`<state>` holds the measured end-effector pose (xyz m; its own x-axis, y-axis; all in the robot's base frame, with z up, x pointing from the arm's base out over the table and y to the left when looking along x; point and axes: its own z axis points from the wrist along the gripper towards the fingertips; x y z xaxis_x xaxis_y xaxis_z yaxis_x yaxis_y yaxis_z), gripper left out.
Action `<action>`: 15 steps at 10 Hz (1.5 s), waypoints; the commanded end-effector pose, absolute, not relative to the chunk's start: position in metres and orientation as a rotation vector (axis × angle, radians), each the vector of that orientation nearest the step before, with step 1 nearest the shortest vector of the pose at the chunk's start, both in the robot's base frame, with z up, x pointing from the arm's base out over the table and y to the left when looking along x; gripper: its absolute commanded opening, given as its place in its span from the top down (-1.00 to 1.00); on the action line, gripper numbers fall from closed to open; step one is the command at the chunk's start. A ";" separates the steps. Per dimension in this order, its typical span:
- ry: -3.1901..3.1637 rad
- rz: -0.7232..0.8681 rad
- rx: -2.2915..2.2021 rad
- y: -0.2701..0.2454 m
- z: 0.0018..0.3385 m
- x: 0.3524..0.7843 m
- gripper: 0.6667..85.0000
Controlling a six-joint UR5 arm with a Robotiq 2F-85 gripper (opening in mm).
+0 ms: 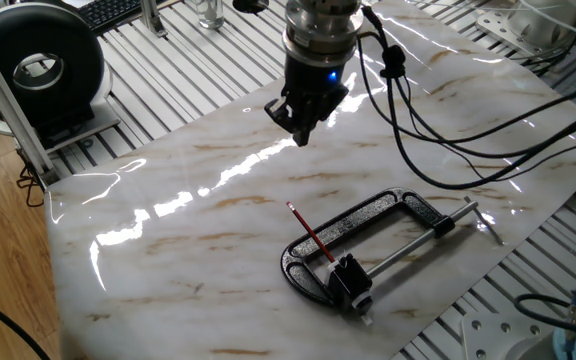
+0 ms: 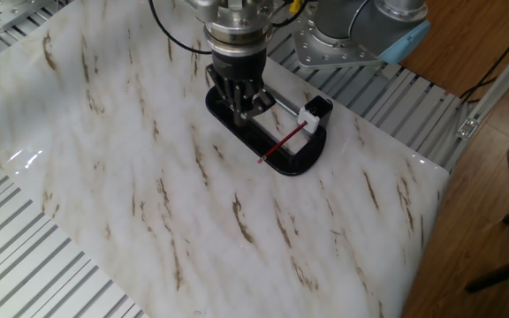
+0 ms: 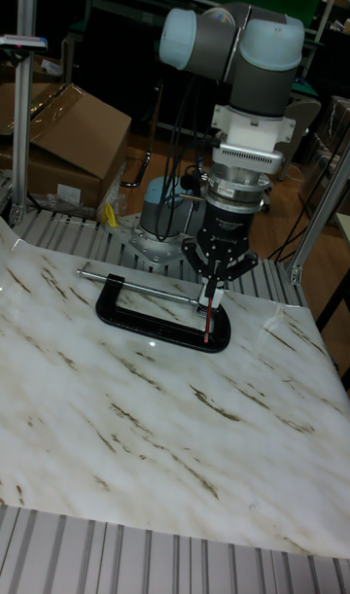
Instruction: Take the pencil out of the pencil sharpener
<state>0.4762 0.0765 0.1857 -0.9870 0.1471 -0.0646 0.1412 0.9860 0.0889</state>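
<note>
The red pencil (image 1: 311, 235) sits with 1 end in the small black and white pencil sharpener (image 1: 349, 279), both lying across the curved end of the black C-clamp (image 1: 368, 243) on the marble-patterned table (image 1: 168, 250). The gripper (image 1: 298, 125) hangs above the table, well apart from the clamp, holding nothing; I cannot tell how wide its fingers stand. No writing or brand is legible.

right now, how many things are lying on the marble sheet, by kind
pencil: 1
pencil sharpener: 1
clamp: 1
total: 3
</note>
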 end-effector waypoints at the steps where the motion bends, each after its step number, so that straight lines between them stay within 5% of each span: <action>1: 3.058 0.134 0.212 0.081 0.183 0.488 0.99; 15: 3.064 0.080 0.095 0.051 0.196 0.538 0.99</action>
